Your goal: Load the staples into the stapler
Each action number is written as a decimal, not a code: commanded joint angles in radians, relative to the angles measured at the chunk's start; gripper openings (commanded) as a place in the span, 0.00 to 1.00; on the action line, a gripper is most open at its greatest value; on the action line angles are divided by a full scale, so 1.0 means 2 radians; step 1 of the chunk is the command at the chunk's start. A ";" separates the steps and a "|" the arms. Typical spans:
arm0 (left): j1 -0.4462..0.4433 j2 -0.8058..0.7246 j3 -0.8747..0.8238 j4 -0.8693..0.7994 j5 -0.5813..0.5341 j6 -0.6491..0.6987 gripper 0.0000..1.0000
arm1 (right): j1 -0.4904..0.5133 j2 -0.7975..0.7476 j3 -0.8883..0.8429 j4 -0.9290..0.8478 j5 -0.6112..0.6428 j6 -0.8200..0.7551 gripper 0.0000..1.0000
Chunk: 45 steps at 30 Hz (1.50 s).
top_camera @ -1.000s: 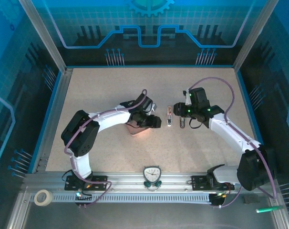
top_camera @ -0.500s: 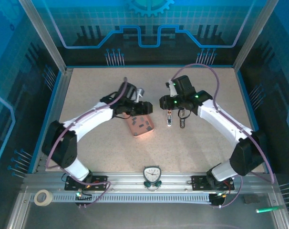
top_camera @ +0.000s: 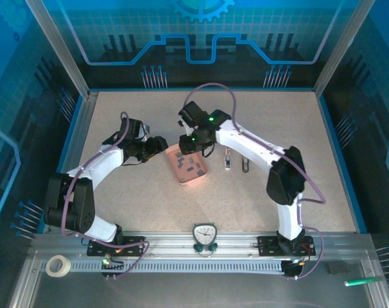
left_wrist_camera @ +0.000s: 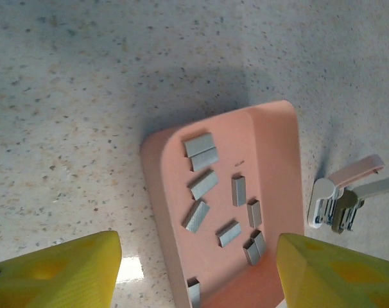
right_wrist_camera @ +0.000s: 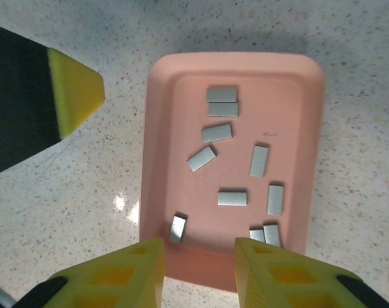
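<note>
Ten staples (right_wrist_camera: 217, 133), short grey bars, lie loose and at mixed angles inside the salmon-pink tray (right_wrist_camera: 310, 128), two of them side by side at one end and three gathered along the opposite end. The tray rests flat on the speckled surface (top_camera: 137, 205) near its middle. In the top view the stapler (top_camera: 228, 158) lies on the surface at 3 o'clock of the tray, close but apart from it; the left wrist view shows it hinged open, pink part splayed from the white part. The right fingers (top_camera: 189, 145) hover over the tray's 12 o'clock end, spread apart and grasping nothing. The left fingers (top_camera: 161, 145) sit at 10 o'clock of the tray, off its rim, also released wide and empty.
</note>
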 commanded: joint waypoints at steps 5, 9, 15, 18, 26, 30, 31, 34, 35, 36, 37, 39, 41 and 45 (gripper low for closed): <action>0.017 0.006 -0.029 0.053 0.042 -0.023 0.61 | 0.009 0.107 0.101 -0.120 0.021 0.008 0.29; 0.017 0.023 -0.035 0.069 0.054 -0.027 0.57 | 0.008 0.149 0.140 -0.141 0.025 0.008 0.30; 0.017 0.043 -0.031 0.074 0.062 -0.026 0.56 | 0.006 0.209 0.190 -0.167 0.048 0.007 0.32; 0.017 0.047 -0.028 0.073 0.063 -0.022 0.56 | 0.001 0.231 0.210 -0.170 0.052 0.012 0.32; 0.017 0.053 -0.023 0.069 0.062 -0.018 0.56 | -0.006 0.265 0.242 -0.182 0.070 0.014 0.33; 0.017 0.055 -0.021 0.069 0.062 -0.019 0.56 | -0.008 0.273 0.242 -0.174 0.058 0.015 0.33; 0.017 0.055 -0.021 0.069 0.062 -0.018 0.56 | -0.009 0.275 0.244 -0.174 0.058 0.015 0.33; 0.017 0.054 -0.020 0.068 0.063 -0.018 0.56 | -0.009 0.281 0.244 -0.172 0.058 0.014 0.33; 0.017 0.054 -0.020 0.069 0.063 -0.017 0.56 | -0.010 0.283 0.244 -0.171 0.055 0.013 0.33; 0.017 0.054 -0.019 0.069 0.063 -0.017 0.56 | -0.010 0.285 0.245 -0.170 0.053 0.013 0.32; 0.017 0.054 -0.019 0.068 0.063 -0.016 0.56 | -0.011 0.286 0.244 -0.168 0.051 0.013 0.32; 0.017 0.053 -0.020 0.067 0.063 -0.016 0.56 | -0.011 0.288 0.244 -0.163 0.046 0.011 0.31; 0.017 0.052 -0.021 0.067 0.062 -0.016 0.56 | -0.013 0.290 0.243 -0.158 0.041 0.011 0.29; 0.017 0.049 -0.021 0.066 0.062 -0.016 0.56 | -0.014 0.292 0.244 -0.150 0.039 0.011 0.22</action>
